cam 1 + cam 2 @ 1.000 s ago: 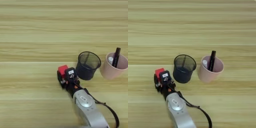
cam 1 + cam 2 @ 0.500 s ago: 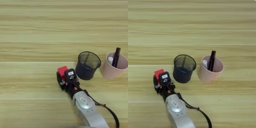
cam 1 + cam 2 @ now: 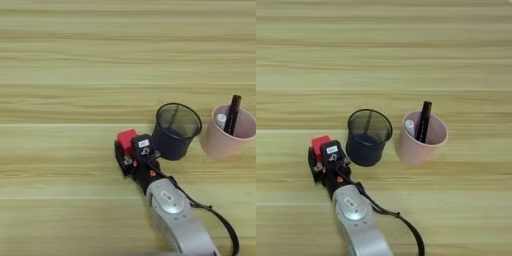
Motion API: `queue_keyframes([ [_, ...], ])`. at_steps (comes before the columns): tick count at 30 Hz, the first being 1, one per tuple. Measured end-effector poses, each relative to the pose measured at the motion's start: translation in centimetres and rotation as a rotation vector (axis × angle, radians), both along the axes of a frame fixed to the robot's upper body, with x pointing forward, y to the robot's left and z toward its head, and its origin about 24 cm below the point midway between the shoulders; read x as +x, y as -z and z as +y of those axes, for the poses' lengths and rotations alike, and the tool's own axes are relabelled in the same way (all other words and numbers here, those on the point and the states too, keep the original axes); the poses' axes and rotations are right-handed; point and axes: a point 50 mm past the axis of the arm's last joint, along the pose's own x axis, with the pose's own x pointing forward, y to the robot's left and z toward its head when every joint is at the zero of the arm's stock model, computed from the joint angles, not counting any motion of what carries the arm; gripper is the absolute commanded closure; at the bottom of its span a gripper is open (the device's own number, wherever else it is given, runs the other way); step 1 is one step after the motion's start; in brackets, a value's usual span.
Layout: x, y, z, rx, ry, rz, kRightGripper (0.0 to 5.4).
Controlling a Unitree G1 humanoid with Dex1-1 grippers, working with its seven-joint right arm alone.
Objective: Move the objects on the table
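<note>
Red cube (image 3: 126, 137) sits between the two black fingers of my claw (image 3: 129, 154), low on the table (image 3: 60, 100) and a little left of the middle. My fingers are opening on either side of it, one finger (image 3: 120, 156) on its left and the other (image 3: 143, 148) against its right, so only the cube's top and far corner show past them. Whether it rests on the wood or is lifted a touch, I cannot tell. My silver forearm (image 3: 172, 212) comes up from the bottom edge toward it, with a black cable (image 3: 220, 222) looping off its right side.

Just beyond my claw and to its right stands a black mesh cup (image 3: 175, 131), upright, its mouth open toward me; my right finger is just beside its base, and I cannot tell if they touch. Further right again, near the mesh cup but apart from it, stands a pink cup (image 3: 421, 138), also upright. Inside it a slim black stick (image 3: 423, 122) leans against the far rim, its top poking out above the cup, and something small and white (image 3: 409, 126) lies beside it in the same cup. Past the cups the tan planks run on with long grain streaks across.
</note>
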Motion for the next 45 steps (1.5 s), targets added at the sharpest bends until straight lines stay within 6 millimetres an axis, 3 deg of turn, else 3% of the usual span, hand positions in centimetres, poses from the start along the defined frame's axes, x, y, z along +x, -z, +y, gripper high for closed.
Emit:
queue_keyframes([
  [6,-0.3,-0.1,0.3,-0.009,-0.017,-0.018,1.26],
  [13,-0.5,-0.1,0.5,-0.008,-0.026,-0.025,0.08],
  [35,-0.6,-0.6,1.0,-0.01,-0.065,-0.061,0.04],
  [45,-0.4,-2.3,1.1,-0.007,-0.07,-0.143,0.04],
])
